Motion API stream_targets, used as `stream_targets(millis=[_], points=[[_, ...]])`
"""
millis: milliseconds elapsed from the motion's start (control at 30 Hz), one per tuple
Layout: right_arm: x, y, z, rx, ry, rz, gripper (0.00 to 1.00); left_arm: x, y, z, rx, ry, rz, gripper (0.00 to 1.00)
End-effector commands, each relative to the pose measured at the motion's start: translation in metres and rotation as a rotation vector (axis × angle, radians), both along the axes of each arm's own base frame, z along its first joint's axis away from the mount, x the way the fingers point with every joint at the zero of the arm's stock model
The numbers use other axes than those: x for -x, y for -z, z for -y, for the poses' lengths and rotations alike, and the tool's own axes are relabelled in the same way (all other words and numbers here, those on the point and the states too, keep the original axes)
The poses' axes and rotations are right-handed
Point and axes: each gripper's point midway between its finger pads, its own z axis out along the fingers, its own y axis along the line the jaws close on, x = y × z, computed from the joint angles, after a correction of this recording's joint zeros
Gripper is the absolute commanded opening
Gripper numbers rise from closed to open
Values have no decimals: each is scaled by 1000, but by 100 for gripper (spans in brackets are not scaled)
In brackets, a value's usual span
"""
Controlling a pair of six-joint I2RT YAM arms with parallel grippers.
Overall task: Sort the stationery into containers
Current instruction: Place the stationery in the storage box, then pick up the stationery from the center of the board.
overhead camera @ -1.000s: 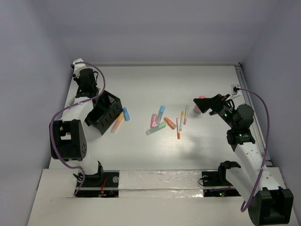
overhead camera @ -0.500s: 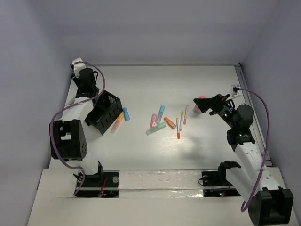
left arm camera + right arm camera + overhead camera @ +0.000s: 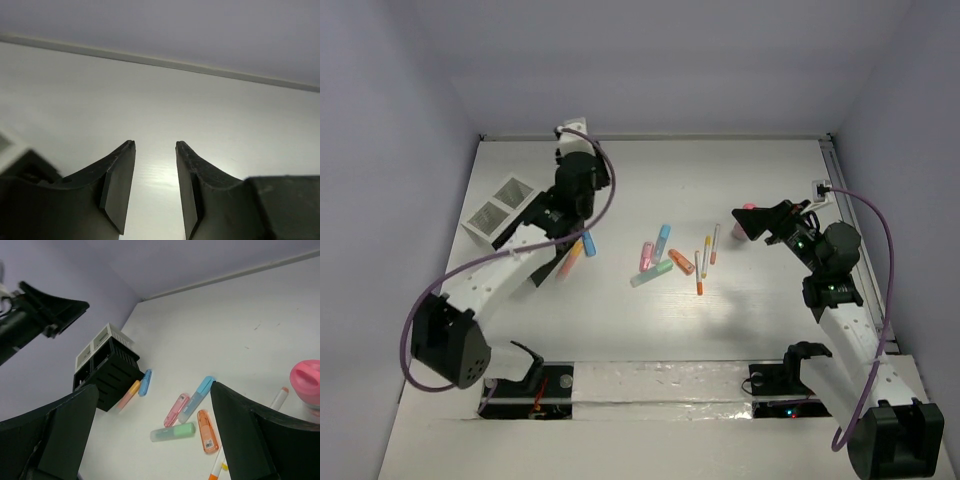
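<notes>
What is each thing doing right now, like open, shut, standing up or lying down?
Left tool: open, holding nothing.
Right tool: open wide, holding nothing.
Black organiser: standing upright.
White mesh cups: standing upright, side by side.
Pink cup: standing on the table.
Green marker: lying flat on the table.
Pink marker: lying flat beside the blue marker.

White table (image 3: 670,180), scattered markers (image 3: 663,238) and pens (image 3: 699,272), black organiser (image 3: 110,372), mesh cups (image 3: 498,212), pink cup (image 3: 306,377)
</notes>
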Motion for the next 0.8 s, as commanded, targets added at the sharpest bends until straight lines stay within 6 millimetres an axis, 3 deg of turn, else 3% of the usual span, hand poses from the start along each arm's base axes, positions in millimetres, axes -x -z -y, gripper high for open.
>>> stream_targets(millis=[0,67,100,167,200,267,300,533,767], points=[[1,-16,-1,7,2,66,100,41,-17,38,84,81,-5,36],[2,-16,-2,3,-6,67,100,49,1,46,157,97,-44,36],[3,-17,-2,2,-6,70,100,58,31,49,151,105,-95,36],[2,-16,-2,2,-5,68,100,63,55,48,182,98,-119,36],[1,-14,-2,3,-5,64,100,71,85,45,192,83,-172,36],[1,-14,-4,-3,-15,63,100,78,104,47,211,84,-191,36],[1,-14,-4,-4,-18,62,100,85,125,42,199,72,-222,36],[-1,-9,-6,-9,-32,46,100,99,174,26,157,24,-289,37],[-4,-3,-9,-16,-52,25,100,101,207,12,69,-32,-333,37]])
